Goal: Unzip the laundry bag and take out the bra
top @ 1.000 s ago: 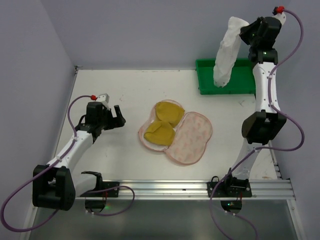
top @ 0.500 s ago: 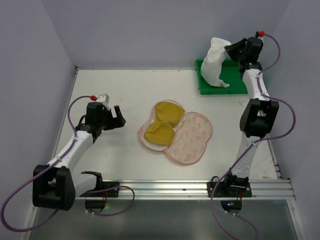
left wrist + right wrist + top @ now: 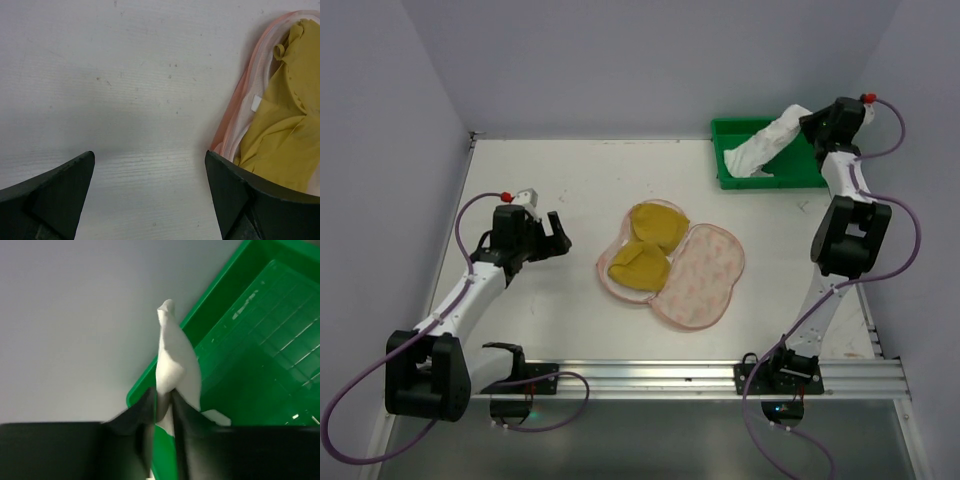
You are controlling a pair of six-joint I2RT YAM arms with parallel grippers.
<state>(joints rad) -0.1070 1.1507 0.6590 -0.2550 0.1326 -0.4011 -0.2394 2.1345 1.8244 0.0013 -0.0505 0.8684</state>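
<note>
Lavender-walled bay; white desk (image 3: 540, 180).

- Laundry bag (image 3: 705, 275): mid-desk, unzipped and laid flat in two lobes so the contents are reachable.
- Yellow garment (image 3: 645, 245): apparently the bra, lying in the bag's left lobe, not yet removed.
- Green tray (image 3: 795, 178): far right corner, evidently the drop point.
- White garment (image 3: 765, 148): draped into the tray.
- Right pincer (image 3: 810, 118): above the tray's right end, fingers pinching the white garment's end, probably for release.
- Left pincer (image 3: 558, 232): fingers spread wide, empty, left of the bag, well apart.
</note>
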